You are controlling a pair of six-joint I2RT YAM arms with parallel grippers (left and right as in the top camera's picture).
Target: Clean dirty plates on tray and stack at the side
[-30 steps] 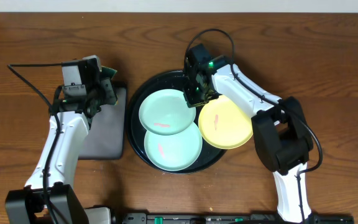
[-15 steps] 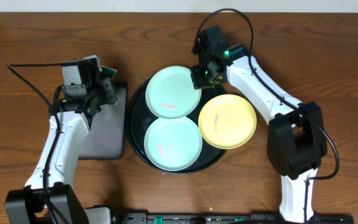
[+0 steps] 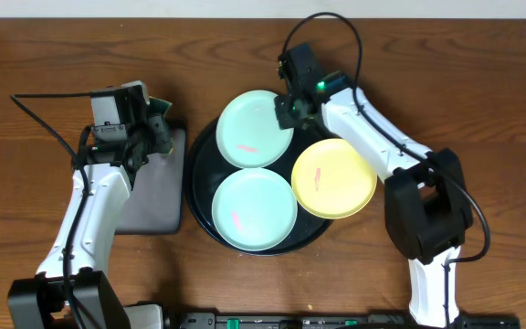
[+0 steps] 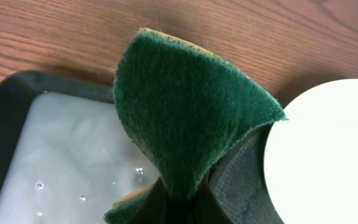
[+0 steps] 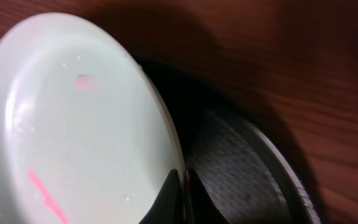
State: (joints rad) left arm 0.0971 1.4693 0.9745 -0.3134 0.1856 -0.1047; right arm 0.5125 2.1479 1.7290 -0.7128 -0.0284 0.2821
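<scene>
The red-smeared mint-blue plate is held raised over the far edge of the round black tray, its rim pinched tight by the right gripper, with a second mint-blue plate at the near edge, a yellow plate overhanging the right rim, and the left gripper clamping a green sponge above the rectangular tray.

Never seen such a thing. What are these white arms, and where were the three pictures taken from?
Two robot arms at a wooden table, each ending in a two-finger gripper. One picture looks down from above; the others come from a camera on each wrist. The left gripper pinches a green sponge over a small tray of cloudy water. The right gripper grips the rim of the far mint plate, smeared red. The near mint plate lies in the round black tray; a yellow plate overlaps its edge.
</scene>
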